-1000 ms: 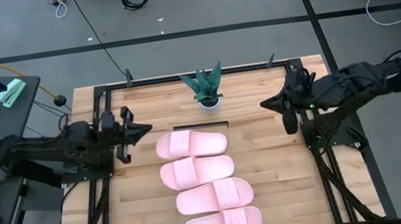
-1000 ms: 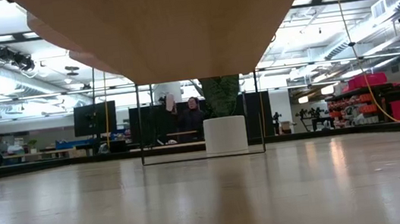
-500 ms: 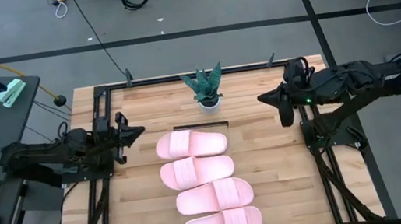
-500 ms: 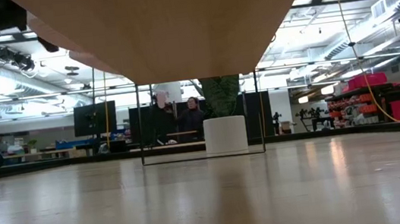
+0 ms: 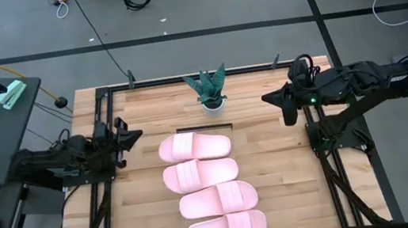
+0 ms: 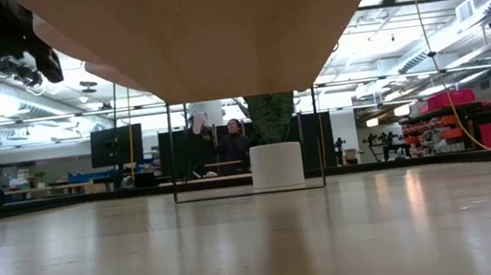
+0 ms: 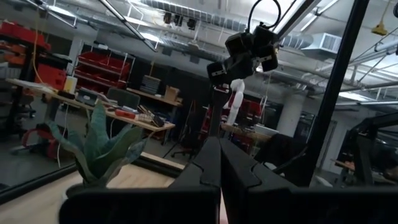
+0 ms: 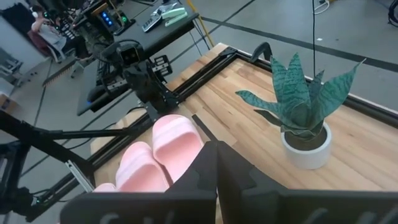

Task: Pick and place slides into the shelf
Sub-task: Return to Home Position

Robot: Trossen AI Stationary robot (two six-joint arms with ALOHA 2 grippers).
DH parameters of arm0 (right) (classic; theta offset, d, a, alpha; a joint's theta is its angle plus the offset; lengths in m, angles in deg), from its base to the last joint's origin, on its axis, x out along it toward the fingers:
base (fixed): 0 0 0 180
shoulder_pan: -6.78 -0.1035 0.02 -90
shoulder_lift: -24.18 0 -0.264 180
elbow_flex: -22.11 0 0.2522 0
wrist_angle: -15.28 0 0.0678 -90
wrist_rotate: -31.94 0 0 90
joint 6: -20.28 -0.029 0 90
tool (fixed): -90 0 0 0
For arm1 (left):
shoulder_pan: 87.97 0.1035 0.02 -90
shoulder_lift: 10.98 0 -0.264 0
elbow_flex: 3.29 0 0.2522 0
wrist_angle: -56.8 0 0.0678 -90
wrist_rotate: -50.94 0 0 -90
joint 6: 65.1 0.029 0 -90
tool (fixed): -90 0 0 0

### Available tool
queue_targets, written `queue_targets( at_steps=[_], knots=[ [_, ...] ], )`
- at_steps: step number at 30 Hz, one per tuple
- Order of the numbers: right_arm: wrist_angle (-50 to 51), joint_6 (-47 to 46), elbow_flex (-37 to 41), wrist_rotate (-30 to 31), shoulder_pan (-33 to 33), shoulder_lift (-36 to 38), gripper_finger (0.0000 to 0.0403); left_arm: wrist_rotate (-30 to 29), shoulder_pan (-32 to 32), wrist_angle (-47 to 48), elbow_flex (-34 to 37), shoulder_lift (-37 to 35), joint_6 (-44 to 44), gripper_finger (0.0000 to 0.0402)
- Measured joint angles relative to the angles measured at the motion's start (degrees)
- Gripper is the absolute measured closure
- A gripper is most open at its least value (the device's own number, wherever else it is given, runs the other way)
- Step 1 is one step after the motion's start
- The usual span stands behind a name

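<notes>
Four pink foam slides were to be accounted for. Where did they lie relative to the fingers? (Inspector)

All four lay in one row along the pale wood shelf, straps up, each just beside the next. The row sat between the two grippers, well apart from both sets of fingertips. The left gripper was off one side of the row's plant end and the right gripper off the other. Neither touched a slide. (Technician)

State of the fingers, and the reason? (Inspector)

The left fingers met edge to edge, empty. The right fingers were likewise pressed together on nothing. No slide lay on the bare tabletop, so placing appeared complete. Empty, closed fingers at the table's sides suited a home posture. (Technician)

What did each view add? (Inspector)

- Only the high view showed the whole row with both grippers.
- The right wrist view showed several slides ahead of and below its fingers. The snake plant stood off to one side, and the left arm was beyond the row.
- The left wrist view showed the plant past its fingers, but no slide.
- The low view showed the shelf's underside overhead and the plant's white pot beyond. The slides were hidden above that board. (Technician)
</notes>
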Motion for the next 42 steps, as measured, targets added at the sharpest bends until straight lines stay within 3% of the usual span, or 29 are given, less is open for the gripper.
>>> queue_targets(
  at_steps=[6,11,18,27,34,42],
  knots=[
    [0.0,-1.7,0.0,0.2,0.0,0.0,0.0403,0.6,0.0,1.5,2.4,-3.5,-1.5,0.0401],
    [0.1,-2.8,0.0,0.2,0.0,0.0,0.0403,5.3,0.0,2.8,2.4,-3.7,-1.5,0.0401],
    [0.2,-2.9,0.0,0.2,0.2,0.0,0.0403,10.6,0.0,15.1,2.5,-3.7,-3.5,0.0401],
    [0.6,-2.5,0.0,0.3,0.2,0.0,0.0403,10.5,0.0,19.7,2.5,-3.7,-4.3,0.0401],
    [0.6,-1.0,0.0,0.2,0.2,0.0,0.0403,13.9,0.0,21.3,2.5,-2.5,-5.1,0.0401],
    [5.2,2.7,0.0,0.2,-0.6,2.4,0.0403,13.9,0.0,21.4,2.5,-0.1,-6.1,0.0368]
  ],
)
